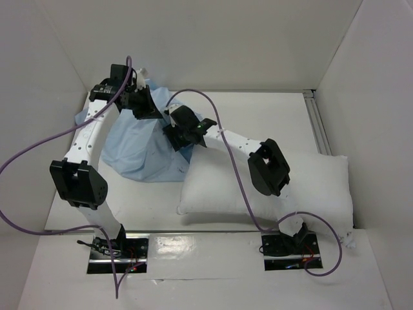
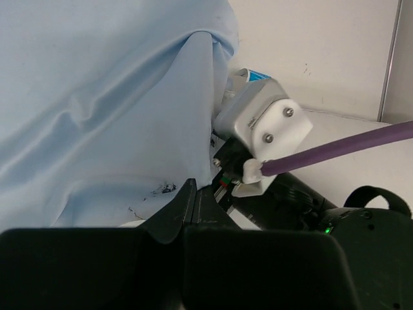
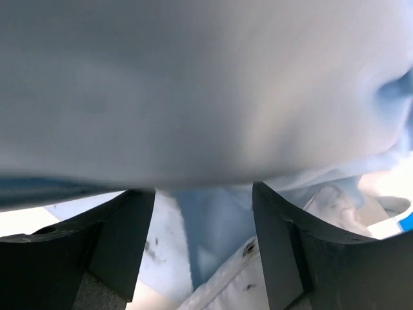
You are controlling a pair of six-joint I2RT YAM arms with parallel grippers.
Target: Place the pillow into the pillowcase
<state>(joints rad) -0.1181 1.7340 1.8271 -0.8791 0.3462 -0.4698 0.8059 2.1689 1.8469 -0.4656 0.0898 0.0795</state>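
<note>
The light blue pillowcase [image 1: 139, 152] is tented up at the back left of the table. My left gripper [image 1: 143, 103] holds its top edge. In the left wrist view the fingertips [image 2: 192, 197] meet with the cloth [image 2: 97, 97] hanging from them. The white pillow [image 1: 284, 187] lies flat at the front right, its left end touching the pillowcase. My right gripper [image 1: 175, 137] is at the pillowcase's right edge. In the right wrist view it [image 3: 203, 194] is open, with blue cloth [image 3: 213, 219] draped over and between its fingers, gripping nothing.
White walls close in the left, back and right. A metal rail [image 1: 319, 123] runs along the right side. Purple cables [image 1: 219, 123] loop over both arms. The right arm's white wrist housing [image 2: 264, 123] sits close beside my left gripper.
</note>
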